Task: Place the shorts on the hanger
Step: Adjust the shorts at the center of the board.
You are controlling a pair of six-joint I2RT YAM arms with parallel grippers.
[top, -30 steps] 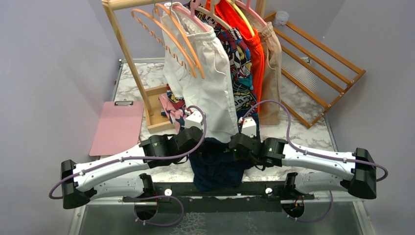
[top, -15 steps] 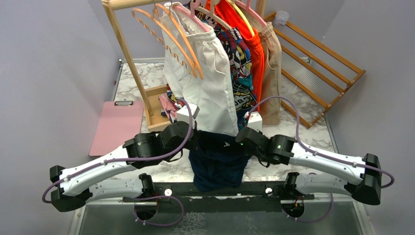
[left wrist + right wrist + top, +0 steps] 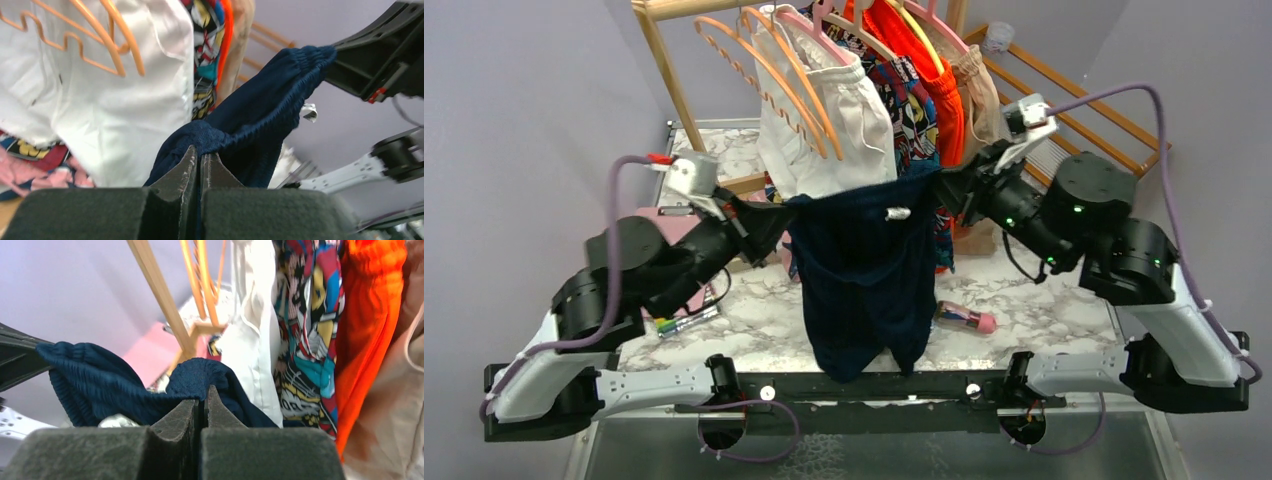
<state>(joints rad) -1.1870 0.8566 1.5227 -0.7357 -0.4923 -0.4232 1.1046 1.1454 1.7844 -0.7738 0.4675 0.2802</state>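
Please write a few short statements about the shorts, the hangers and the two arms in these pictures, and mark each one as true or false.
1. The left fingers and the right fingers are both shut on the navy shorts. True.
2. The navy shorts lie flat on the marble table. False: they hang in the air, stretched between the two arms.
3. The orange-tan wooden hangers on the wooden rack carry no garment. True.
4. The right fingers hold the white shorts. False: the white shorts hang on the rack.
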